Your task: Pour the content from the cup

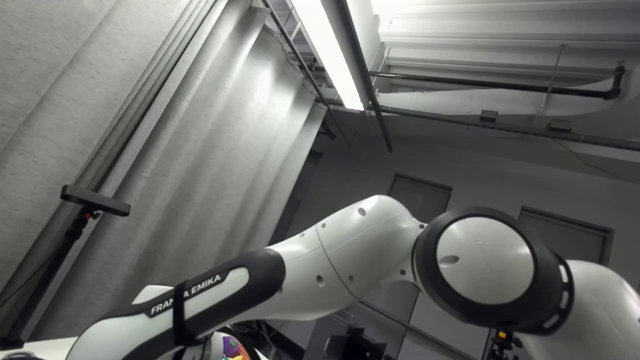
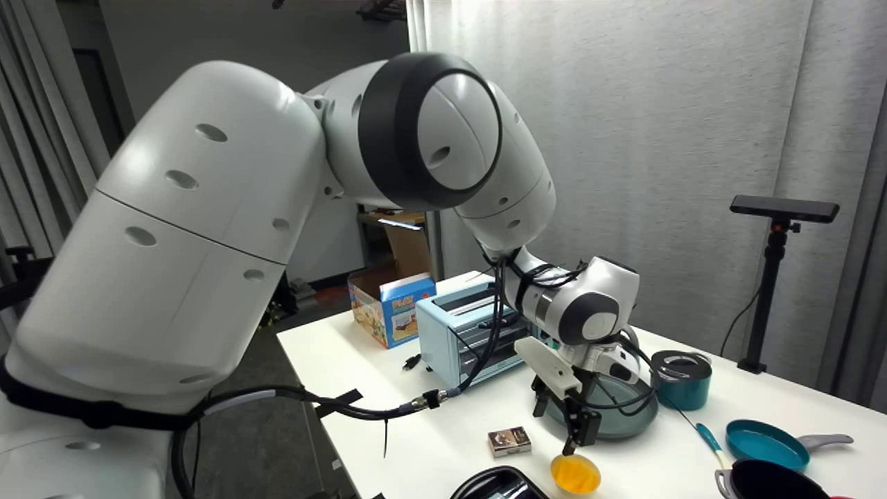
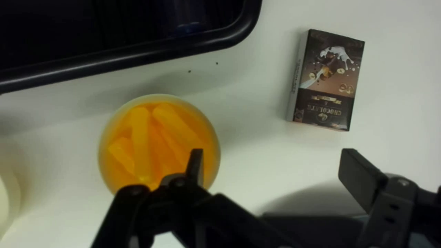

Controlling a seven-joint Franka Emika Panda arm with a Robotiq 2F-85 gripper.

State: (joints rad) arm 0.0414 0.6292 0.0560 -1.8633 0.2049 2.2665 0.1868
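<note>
A small round cup with a pale rim (image 3: 159,98) stands upright on the white table, with yellow-orange stick-like pieces inside it. The cup also shows in an exterior view (image 2: 576,475), near the front of the table. My gripper (image 3: 270,162) is open, with nothing between its fingers. In the wrist view its left finger overlaps the lower right part of the cup; I cannot tell whether they touch. In an exterior view the gripper (image 2: 554,428) points down just behind the cup. In another exterior view the gripper and cup are out of view.
A black-rimmed tray (image 3: 193,44) lies beside the cup. A chocolate box (image 3: 327,81) lies nearby. A grey-green dish (image 2: 627,426) sits behind the gripper. A teal pot (image 2: 684,388), teal pan (image 2: 766,443), dark pot (image 2: 776,478) and blue toaster oven (image 2: 443,346) stand around.
</note>
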